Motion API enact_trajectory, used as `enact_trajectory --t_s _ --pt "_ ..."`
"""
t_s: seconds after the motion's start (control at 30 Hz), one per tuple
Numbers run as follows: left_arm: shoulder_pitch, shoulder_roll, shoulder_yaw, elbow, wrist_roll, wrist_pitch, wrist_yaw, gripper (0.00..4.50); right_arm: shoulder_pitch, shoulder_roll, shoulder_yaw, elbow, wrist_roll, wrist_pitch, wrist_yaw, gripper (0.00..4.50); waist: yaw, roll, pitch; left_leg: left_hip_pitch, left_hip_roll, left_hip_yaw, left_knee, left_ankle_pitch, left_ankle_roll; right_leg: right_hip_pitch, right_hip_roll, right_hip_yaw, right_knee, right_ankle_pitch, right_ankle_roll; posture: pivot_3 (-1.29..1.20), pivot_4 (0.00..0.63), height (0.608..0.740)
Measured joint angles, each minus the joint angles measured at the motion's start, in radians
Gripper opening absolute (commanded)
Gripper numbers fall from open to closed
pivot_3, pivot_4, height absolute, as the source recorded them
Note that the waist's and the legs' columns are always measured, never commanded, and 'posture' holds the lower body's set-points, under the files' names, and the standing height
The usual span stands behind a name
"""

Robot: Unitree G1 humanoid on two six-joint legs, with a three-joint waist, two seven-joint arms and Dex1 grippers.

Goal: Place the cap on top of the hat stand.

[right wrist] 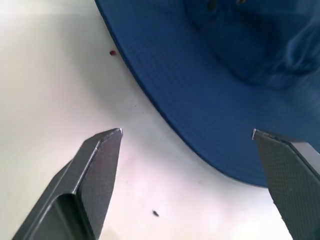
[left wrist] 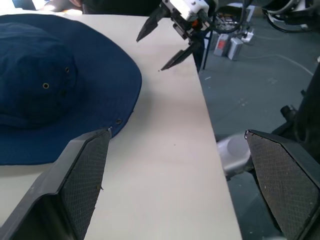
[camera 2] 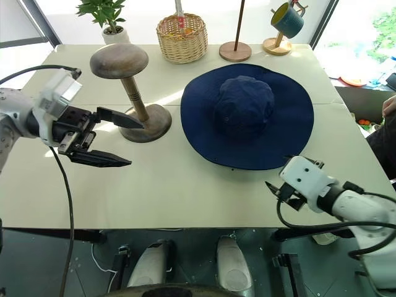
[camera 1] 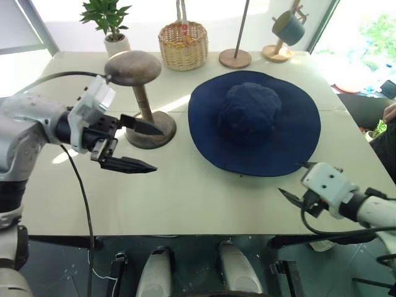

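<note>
The navy cap [camera 1: 253, 120] lies flat on the table, crown up, right of centre. Left of it stands the brown wooden hat stand [camera 1: 133, 68], its domed top bare. My left gripper [camera 1: 158, 150] hovers open just in front of the stand's base, pointing right toward the cap, with nothing between its fingers. My right gripper [camera 1: 291, 179] is open and empty near the table's front right edge, just short of the cap's near brim. The left wrist view shows the cap [left wrist: 50, 85] and the right gripper [left wrist: 149, 54] beyond it. The brim [right wrist: 200, 75] lies right ahead of the right gripper's fingers [right wrist: 100, 165].
Along the table's far edge stand a potted plant [camera 1: 108, 25], a wicker basket [camera 1: 182, 44], a thin pole on a round base [camera 1: 235, 57] and a mug tree with a mug [camera 1: 281, 37]. A person [camera 1: 388, 117] is at the right edge. Bare table [camera 1: 185, 198] lies in front.
</note>
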Motion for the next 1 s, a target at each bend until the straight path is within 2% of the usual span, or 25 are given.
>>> enact_trajectory --t_s 0.07,0.2,0.33,0.73,0.83,0.87,1.0 --pt "-0.023 -0.019 -0.007 0.016 0.016 -0.005 -0.005 4.5 -0.044 0.031 0.089 0.053 -0.076 -0.013 -0.071 4.26 -0.001 0.0 0.0 0.0 0.0 0.0 0.0 0.0 0.0 0.0 0.0 0.0 0.0 0.0 0.0 0.0 0.15 0.74" --pt "-0.044 -0.021 -0.01 0.023 0.025 -0.002 -0.014 4.5 -0.053 -0.023 0.234 0.138 -0.242 -0.115 -0.124 4.26 0.0 0.0 0.0 0.0 0.0 0.0 -0.002 0.0 0.0 -0.001 0.0 0.0 0.0 -0.001 0.001 0.0 0.15 0.74" --pt "-0.046 -0.029 -0.012 0.022 0.03 0.001 -0.014 4.5 -0.145 0.006 0.274 0.263 -0.314 -0.182 -0.178 4.26 -0.002 -0.001 0.0 0.0 0.0 -0.001 -0.001 0.0 0.0 0.0 0.001 0.0 0.0 0.0 0.001 0.0 0.15 0.74" --pt "-0.047 -0.031 -0.006 0.015 0.043 0.01 0.017 4.5 -0.405 0.125 0.379 0.593 -0.397 -0.386 -0.229 4.26 -0.006 -0.006 -0.003 0.002 0.001 -0.001 -0.001 0.0 0.0 0.002 0.001 0.0 0.001 0.0 0.0 0.0 0.15 0.74" --pt "-0.047 -0.031 -0.003 0.005 0.043 0.019 0.031 4.5 -0.435 0.132 0.395 0.642 -0.404 -0.425 -0.227 3.52 -0.006 -0.008 -0.004 0.003 0.001 -0.001 -0.001 0.0 0.0 0.002 0.002 0.0 0.001 0.0 0.0 0.0 0.15 0.74" --pt "-0.047 -0.031 0.001 0.0 0.042 0.022 0.036 4.5 -0.438 0.132 0.401 0.653 -0.407 -0.439 -0.225 3.14 -0.006 -0.008 -0.005 0.003 0.001 -0.001 -0.001 0.0 0.0 0.002 0.002 0.0 0.001 0.0 0.0 0.0 0.15 0.74" --pt "-0.044 -0.031 0.015 -0.013 0.039 0.028 0.057 4.5 -0.428 0.15 0.408 0.673 -0.405 -0.463 -0.205 1.21 -0.005 -0.009 -0.005 0.003 0.001 -0.001 -0.001 0.0 0.0 0.002 0.002 0.0 0.002 0.0 0.001 0.0 0.15 0.74"
